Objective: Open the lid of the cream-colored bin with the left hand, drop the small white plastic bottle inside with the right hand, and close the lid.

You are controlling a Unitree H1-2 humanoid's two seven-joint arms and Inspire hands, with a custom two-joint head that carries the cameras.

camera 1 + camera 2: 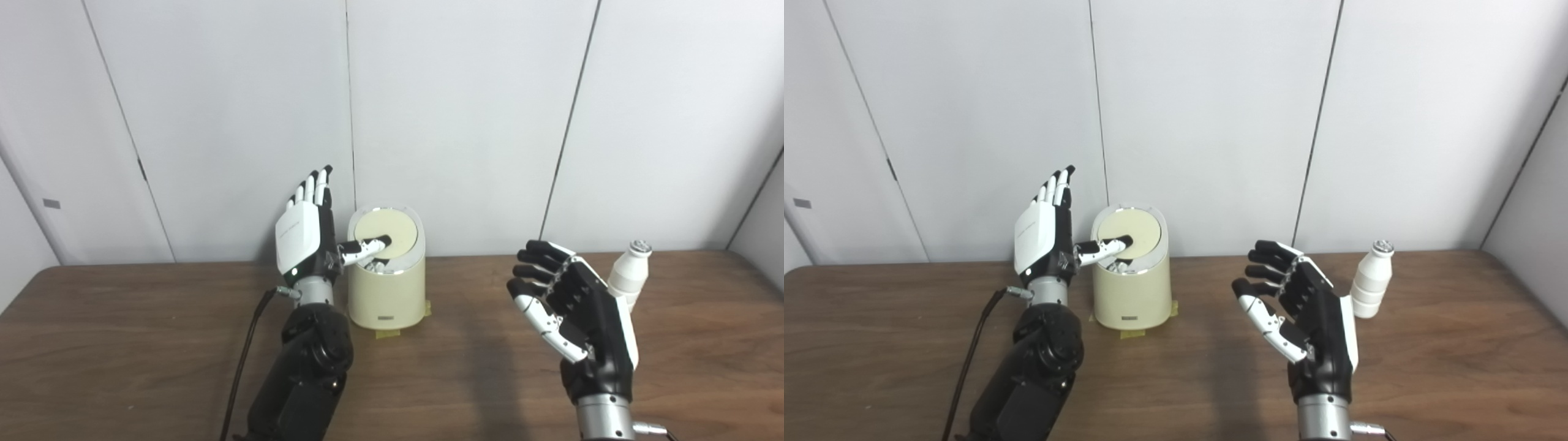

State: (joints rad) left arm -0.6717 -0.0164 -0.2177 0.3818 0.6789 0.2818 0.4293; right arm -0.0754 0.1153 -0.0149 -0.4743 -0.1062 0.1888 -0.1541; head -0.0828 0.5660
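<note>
Left thumb at the bin lid

The left robot hand (304,236) is spread, thumb on the cream bin's lid (386,232); the right robot hand (1304,318), partly open and empty, hangs near the upright bottle (1372,279).

Two head-mounted views, side by side, looking forward and down over the tabletop (147,343) toward the panelled wall (465,122) behind; both arms entering from the bottom edge, near the lens; same scene in both, offset sideways: cream bin (387,288) near centre in the left eye view, further left in the right eye view; white bottle (1373,280) clear of the right hand (1304,318) in the right eye view, partly hidden behind it in the left; left hand (304,236) beside the bin in both.
</note>
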